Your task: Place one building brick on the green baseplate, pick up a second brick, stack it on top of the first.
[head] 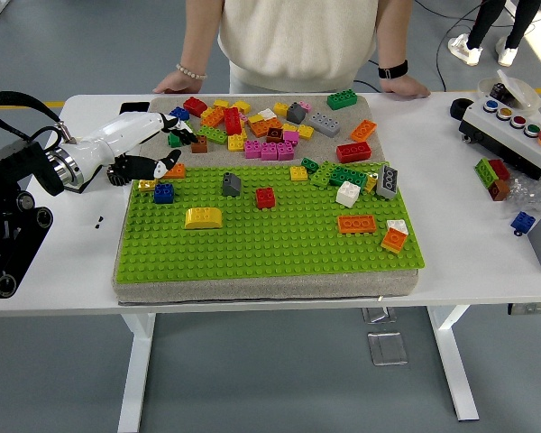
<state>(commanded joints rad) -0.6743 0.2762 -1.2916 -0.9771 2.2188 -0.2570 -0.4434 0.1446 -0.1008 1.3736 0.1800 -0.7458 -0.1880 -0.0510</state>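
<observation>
White worktop runs under everything, its near edge closest to me, with a grey mat on it carrying the green baseplate. Nearest on the plate sit a yellow curved brick, an orange flat brick and an orange-and-white one; they are already pressed onto the studs, the yellow one well apart from the other two. Further in, a red brick, a grey brick and a blue brick stand singly, none stacked yet.

My left robot hand reaches in from the left at the plate's far-left corner, just beside an orange brick and a small yellow one. Its dark fingers are spread open low over that corner, but whether they grip a brick I cannot tell. I judge it is there to seat or fetch a brick.

Beyond lies the loose pile of bricks on bare mat, my supply. At the far edge a person rests both hands on the worktop.
</observation>
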